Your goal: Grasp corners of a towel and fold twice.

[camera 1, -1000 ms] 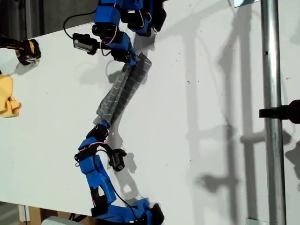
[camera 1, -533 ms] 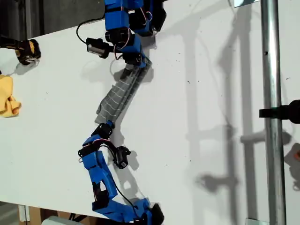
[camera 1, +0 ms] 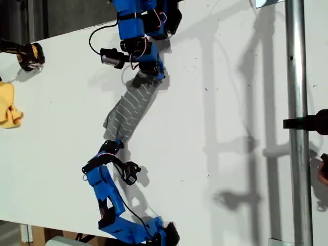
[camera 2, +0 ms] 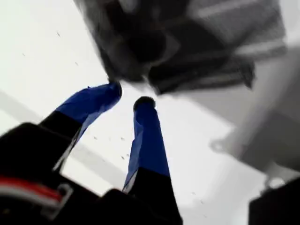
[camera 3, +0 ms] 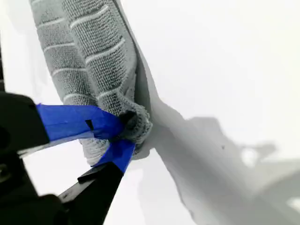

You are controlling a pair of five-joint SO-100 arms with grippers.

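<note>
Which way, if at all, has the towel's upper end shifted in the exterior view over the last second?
Yes. The towel's upper end dropped slightly toward the view's bottom, away from the table's top edge; its lower end barely moved.

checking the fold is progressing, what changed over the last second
The end effector at the exterior view's top swung toward that view's right and slightly down, carrying the towel by its upper end; the towel now shows wider, stripes up. The end effector at the exterior view's bottom barely shifted, still at the lower end. The yellow cloth stayed put.
</note>
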